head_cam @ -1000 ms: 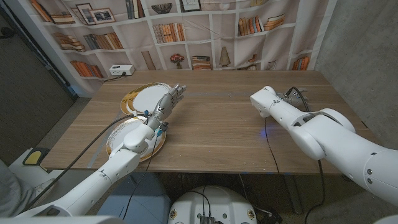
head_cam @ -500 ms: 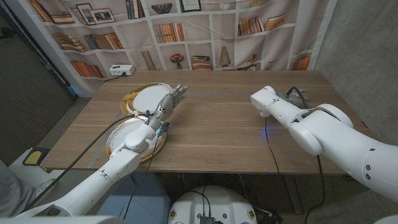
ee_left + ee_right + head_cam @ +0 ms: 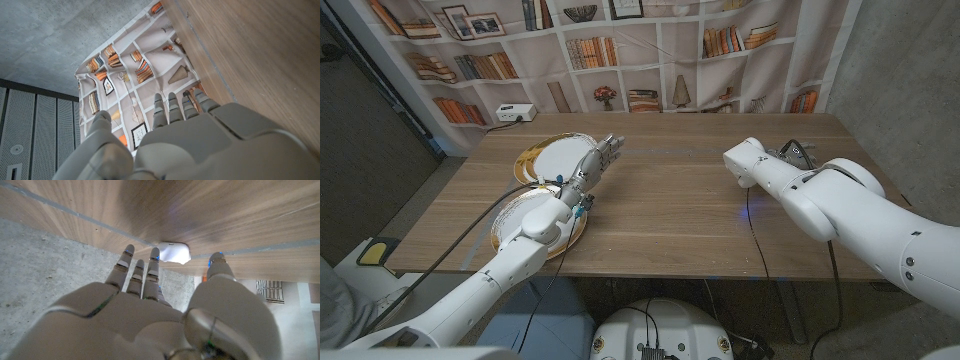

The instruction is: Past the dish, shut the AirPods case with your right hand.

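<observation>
Wooden table (image 3: 670, 200), seen from my head camera. Two gold-rimmed dishes on its left part: near dish (image 3: 510, 222) partly under my left forearm, far dish (image 3: 548, 157) just beyond it. My left hand (image 3: 592, 161) hangs over the far dish's right rim, fingers extended, slightly apart, holding nothing. My right hand (image 3: 150, 305) sits near the table's right edge, well apart from both dishes; fingers apart, gripping nothing. AirPods case (image 3: 172, 252), white, lies on the table just past my right fingertips (image 3: 152, 262), between them and thumb; contact uncertain. Lid position unreadable.
</observation>
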